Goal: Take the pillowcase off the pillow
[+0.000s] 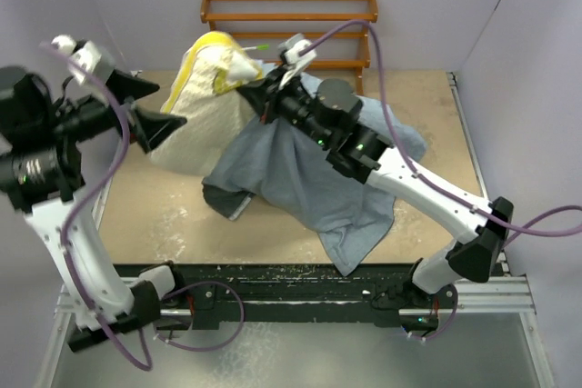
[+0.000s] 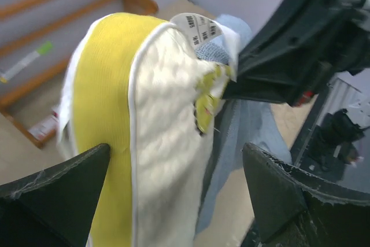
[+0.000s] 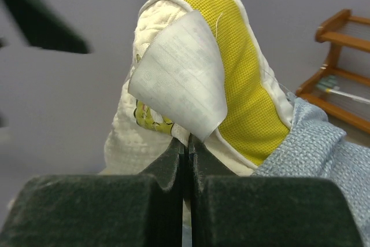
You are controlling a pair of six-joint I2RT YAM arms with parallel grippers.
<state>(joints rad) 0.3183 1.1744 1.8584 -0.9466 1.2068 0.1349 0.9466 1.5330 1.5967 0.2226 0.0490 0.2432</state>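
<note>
The cream quilted pillow (image 1: 202,102) with yellow edging is lifted up at the back of the table. My right gripper (image 1: 257,91) is shut on its top corner, just under the white tag (image 3: 179,76); the jaws (image 3: 188,143) meet on the cream fabric. The blue-grey pillowcase (image 1: 300,174) hangs off the pillow's lower right part and lies spread on the table under my right arm. My left gripper (image 1: 171,104) is open, its fingers straddling the pillow's left edge (image 2: 162,120) without touching it. The pillowcase (image 2: 243,120) shows beside the pillow.
A wooden rack (image 1: 291,15) stands against the back wall behind the pillow. A dark grey fold of the pillowcase (image 1: 225,199) lies near the table's middle. The table's near edge is a black rail (image 1: 300,279).
</note>
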